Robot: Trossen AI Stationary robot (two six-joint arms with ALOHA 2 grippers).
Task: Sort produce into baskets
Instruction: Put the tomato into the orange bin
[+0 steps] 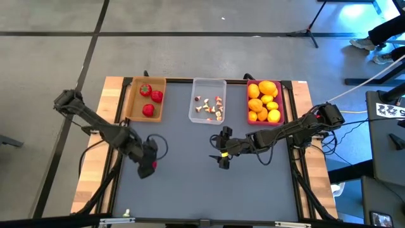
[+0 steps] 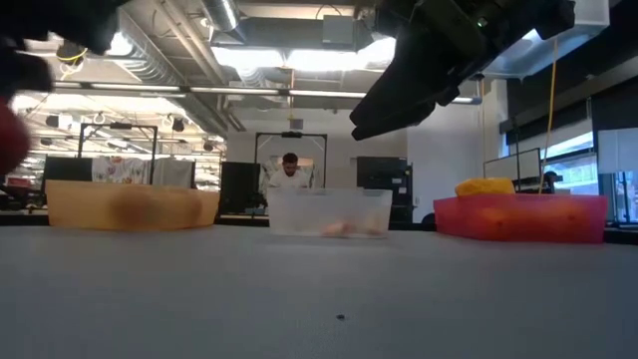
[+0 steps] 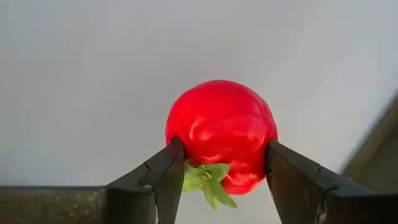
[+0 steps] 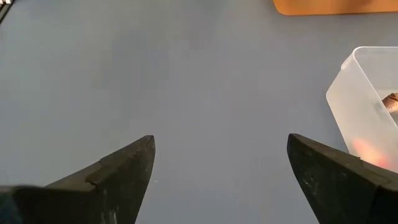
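Held nearest the lens, a red tomato [image 3: 222,135] with a green top sat pinched between the left gripper's [image 3: 221,171] two dark fingers [image 3: 163,180], both touching its sides. From above, the left gripper [image 1: 150,164] hung over the grey table [image 1: 183,183], in front of the tan basket [image 1: 133,101], with the tomato [image 1: 154,165] at its tip. The tan basket held three more red tomatoes [image 1: 156,96]. Beside it, the clear basket [image 1: 207,84] held small white-and-red mushroom pieces [image 1: 212,109]. The pink basket [image 1: 249,117] was filled with yellow and orange fruits [image 1: 264,100]. The right gripper [image 1: 222,154] waited above the table in front of the clear basket, its fingers [image 4: 118,171] spread wide and holding nothing. At table height, a person [image 2: 290,171] showed in the room behind the clear basket [image 2: 330,212].
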